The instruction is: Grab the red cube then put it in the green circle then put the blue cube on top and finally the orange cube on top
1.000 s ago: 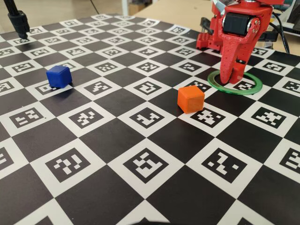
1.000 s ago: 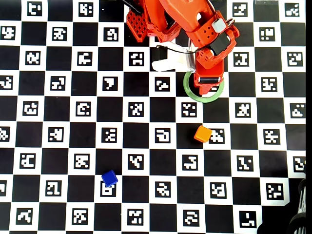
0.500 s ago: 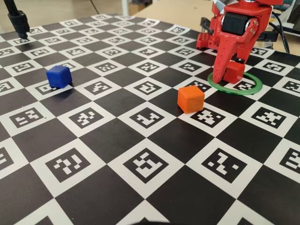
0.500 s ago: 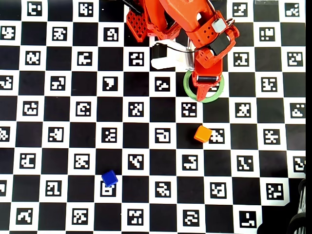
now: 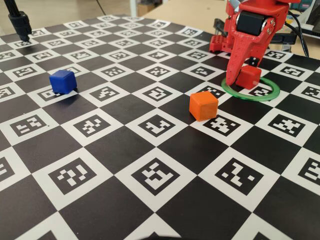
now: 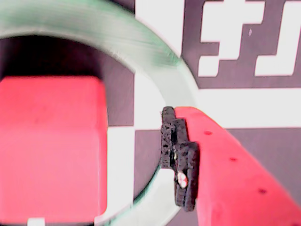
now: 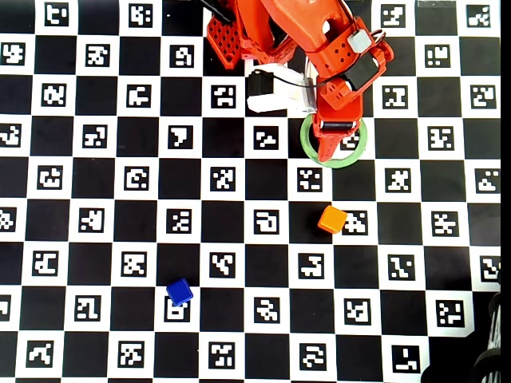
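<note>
The red cube (image 5: 249, 77) rests on the board inside the green circle (image 5: 265, 94). My red gripper (image 5: 239, 75) stands open around the cube, one long finger just left of it. In the wrist view the red cube (image 6: 51, 150) fills the left, and a gap of board separates it from the black pad (image 6: 181, 160) of one finger; the green circle (image 6: 141, 47) curves around both. In the overhead view the gripper (image 7: 331, 145) covers the cube over the green circle (image 7: 357, 152). The orange cube (image 5: 203, 105) sits nearer the camera, and the blue cube (image 5: 63, 81) is far left.
The board (image 5: 150, 175) is a black-and-white checker of printed markers. A black stand (image 5: 19, 22) rises at its far left corner. A white part (image 7: 271, 92) lies by the arm's base. In the overhead view the orange cube (image 7: 332, 219) and blue cube (image 7: 179, 292) sit apart.
The jaws went from shut on the red cube to open. The cube now sits free inside the green circle, and the gripper has lifted slightly.
</note>
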You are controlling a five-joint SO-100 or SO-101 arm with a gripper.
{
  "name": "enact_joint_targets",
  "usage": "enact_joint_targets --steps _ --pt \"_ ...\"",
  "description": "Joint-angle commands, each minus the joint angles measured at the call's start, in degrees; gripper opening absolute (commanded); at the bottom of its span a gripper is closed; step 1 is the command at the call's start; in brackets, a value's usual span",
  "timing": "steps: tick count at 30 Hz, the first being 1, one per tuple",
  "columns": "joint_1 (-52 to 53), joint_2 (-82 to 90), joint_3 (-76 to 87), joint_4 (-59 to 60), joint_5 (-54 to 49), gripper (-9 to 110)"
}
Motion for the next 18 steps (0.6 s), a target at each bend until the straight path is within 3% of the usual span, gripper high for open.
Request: enact_joint_targets --steps 1,18 --pt "1.14 3.60 -6.06 3.34 -0.62 42" --pt "10.99 7.03 -19.78 17.40 -11.51 42"
